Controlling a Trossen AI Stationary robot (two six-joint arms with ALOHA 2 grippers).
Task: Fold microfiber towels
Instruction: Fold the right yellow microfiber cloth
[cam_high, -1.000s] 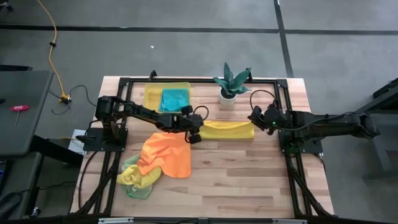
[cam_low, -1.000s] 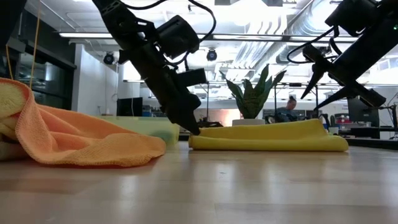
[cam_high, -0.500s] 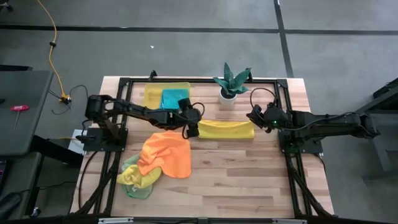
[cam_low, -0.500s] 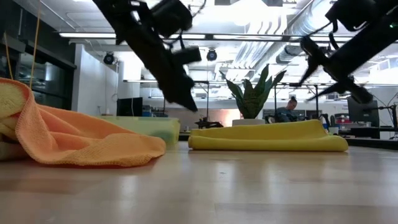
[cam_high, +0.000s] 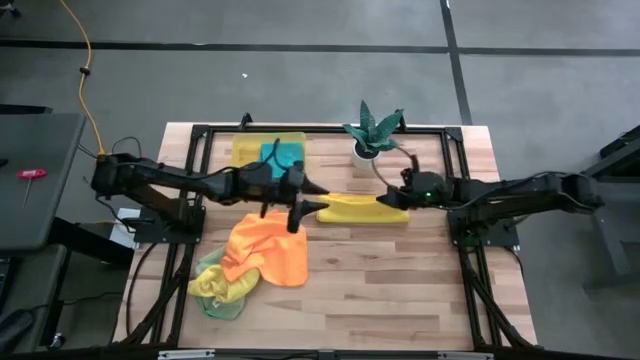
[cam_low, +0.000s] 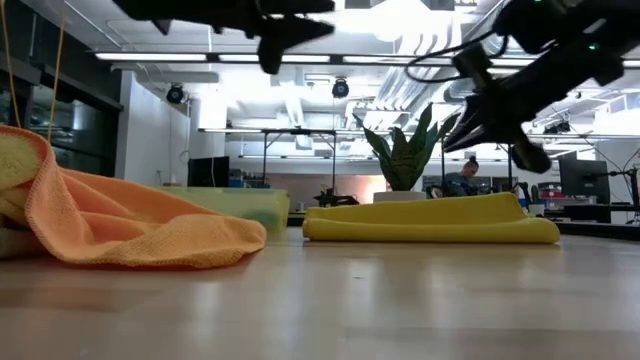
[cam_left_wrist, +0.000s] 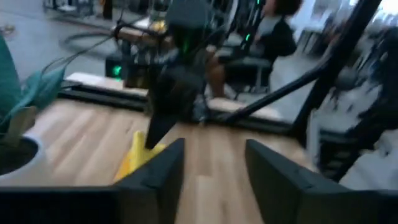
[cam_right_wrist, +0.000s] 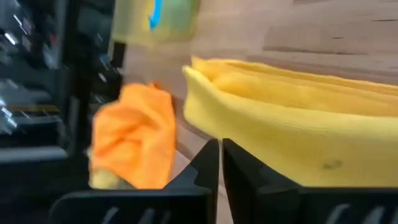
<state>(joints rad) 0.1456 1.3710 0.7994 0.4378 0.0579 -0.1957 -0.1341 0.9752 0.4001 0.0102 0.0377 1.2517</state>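
Note:
A yellow towel (cam_high: 360, 208), folded into a long strip, lies flat on the table's middle (cam_low: 430, 222). An orange towel (cam_high: 265, 248) lies crumpled toward the near left, over a yellow and light green heap (cam_high: 215, 292). My left gripper (cam_high: 312, 198) hangs open and level, high above the yellow towel's left end (cam_left_wrist: 140, 155). My right gripper (cam_high: 383, 201) is shut and slants down above the strip's right part (cam_right_wrist: 280, 137), clear of it in the low view (cam_low: 455, 135).
A translucent yellow bin (cam_high: 245, 152) with a teal towel (cam_high: 281, 157) in it stands at the far left. A potted plant (cam_high: 370, 138) stands at the far middle. Bare wood (cam_high: 400, 290) lies toward the near edge and right.
My left gripper has risen from the table at the yellow towel's left end and tipped from pointing down to level. My right gripper has shut, tipped upward and moved toward the table's left, over the yellow towel. The towel lies as before.

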